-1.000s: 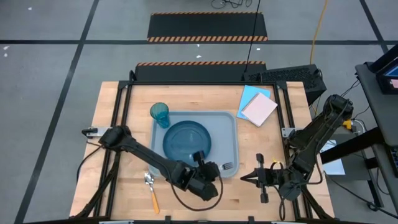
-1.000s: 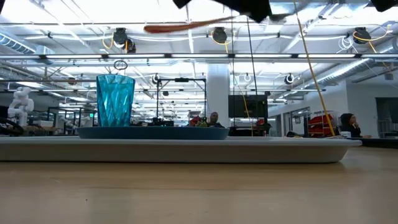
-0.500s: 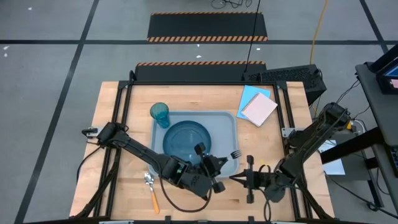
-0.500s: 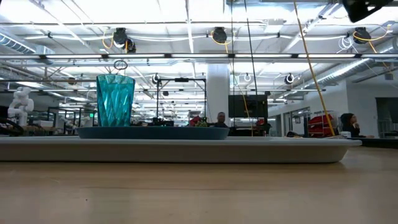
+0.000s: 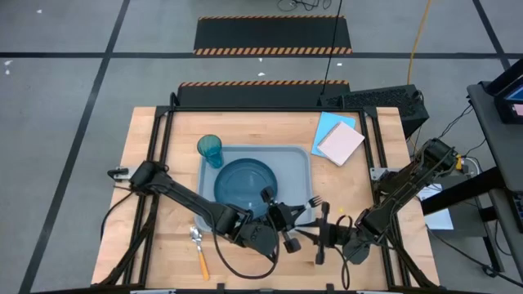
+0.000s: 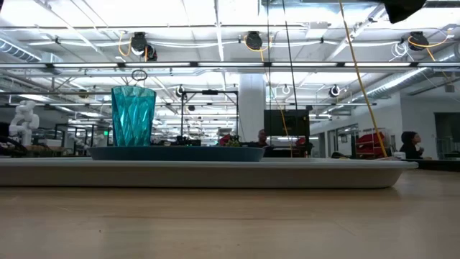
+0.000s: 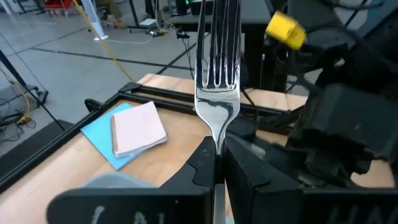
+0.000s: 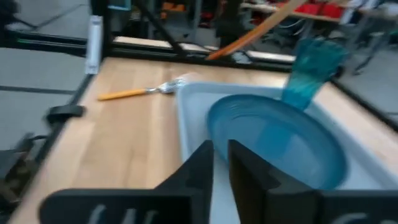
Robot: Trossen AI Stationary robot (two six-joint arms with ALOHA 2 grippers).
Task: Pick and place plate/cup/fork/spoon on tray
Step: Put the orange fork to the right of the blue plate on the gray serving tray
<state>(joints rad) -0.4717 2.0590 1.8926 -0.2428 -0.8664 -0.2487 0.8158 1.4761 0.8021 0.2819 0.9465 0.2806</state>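
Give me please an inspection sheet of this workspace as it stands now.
Surface: wooden table, bare wood around the tray.
Job's things: tray at the centre; plate lying in it; cup upright in the tray's far left corner; spoon on the table, near left of the tray; fork held above the tray's near right corner.
Clutter: notebook on a blue sheet, far right.
Grippers: left gripper shut on the fork's handle; right gripper slightly open, empty, close beside it.
Cables: yellow cable on the floor.
Surroundings: striped floor mats; a person far off.
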